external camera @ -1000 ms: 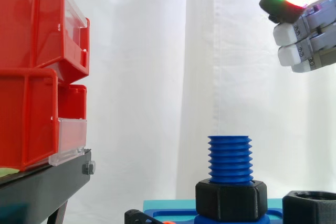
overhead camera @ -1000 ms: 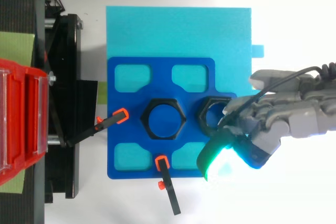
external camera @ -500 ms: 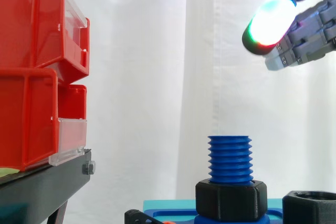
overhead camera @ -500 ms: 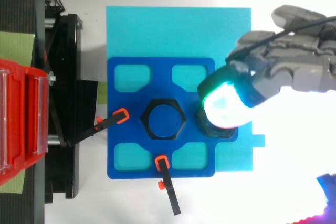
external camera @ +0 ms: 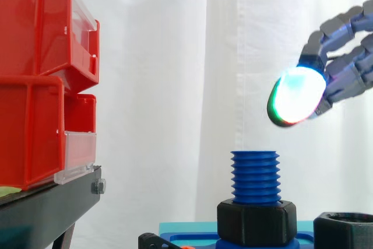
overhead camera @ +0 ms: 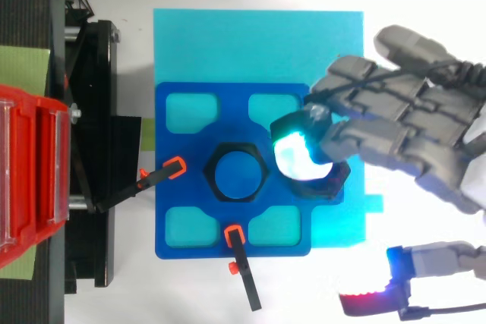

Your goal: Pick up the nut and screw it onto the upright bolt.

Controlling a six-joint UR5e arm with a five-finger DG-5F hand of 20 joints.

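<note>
I am getting ready to pick up the loose black six-sided nut [external camera: 345,228], sitting on the blue plate [overhead camera: 171,240] just beside the upright blue threaded bolt [external camera: 254,176]. My grey robot hand [overhead camera: 402,133] is hovering above it, fingers open, holding nothing. Next I should be dropping down and closing round it.

Red bins [external camera: 35,80] sit stacked on a black stand [external camera: 46,211] before a white curtain [external camera: 175,56].
</note>
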